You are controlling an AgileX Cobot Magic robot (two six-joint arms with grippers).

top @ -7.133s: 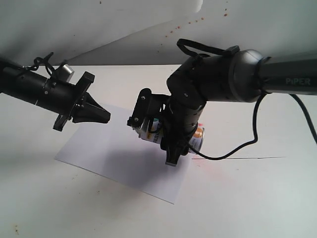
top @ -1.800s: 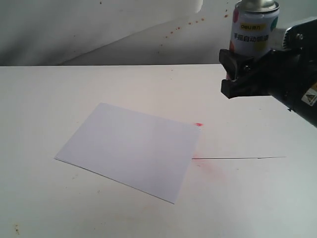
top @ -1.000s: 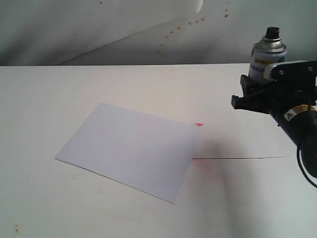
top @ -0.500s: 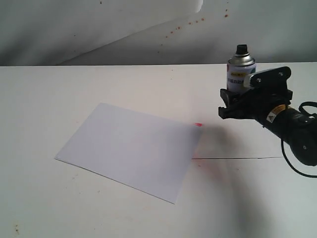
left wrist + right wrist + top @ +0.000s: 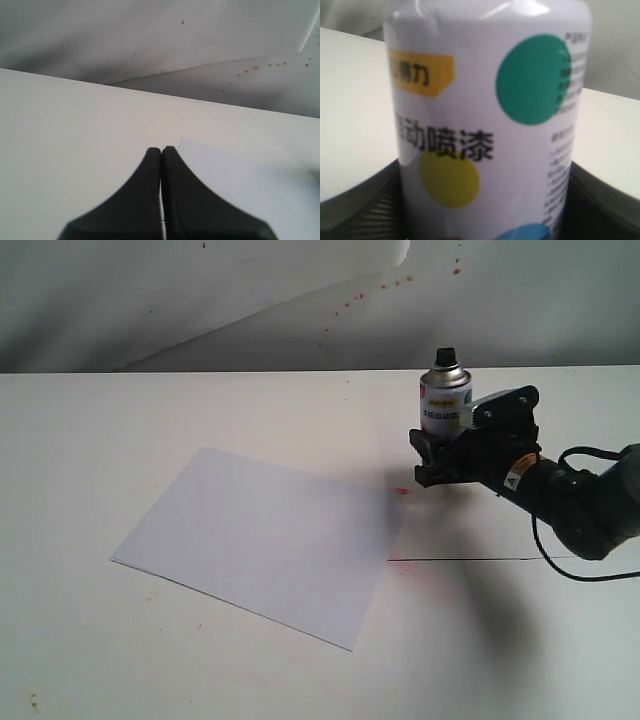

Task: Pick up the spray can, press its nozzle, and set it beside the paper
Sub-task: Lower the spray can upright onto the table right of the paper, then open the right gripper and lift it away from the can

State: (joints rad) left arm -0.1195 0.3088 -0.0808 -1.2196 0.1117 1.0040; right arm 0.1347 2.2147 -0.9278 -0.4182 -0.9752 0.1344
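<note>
The spray can (image 5: 446, 403) stands upright just right of the paper (image 5: 260, 541), its black nozzle (image 5: 445, 355) on top. My right gripper (image 5: 440, 453) is shut on the can's lower body, low over the table. The right wrist view is filled by the can (image 5: 490, 130), white with green, yellow and blue dots, and the dark fingers (image 5: 600, 210) press on both sides. My left gripper (image 5: 161, 150) is shut and empty, with the paper's corner (image 5: 240, 175) beyond its tips. It is out of the exterior view.
A small red paint spot (image 5: 401, 491) marks the table at the paper's far right corner. A thin dark line (image 5: 480, 559) runs across the table to the right. The right arm's cable (image 5: 560, 570) loops near it. A spattered grey backdrop (image 5: 300, 300) stands behind.
My right gripper has carried the can down and to the left, from high at the right edge to just beside the paper's right side. The left arm left the exterior view.
</note>
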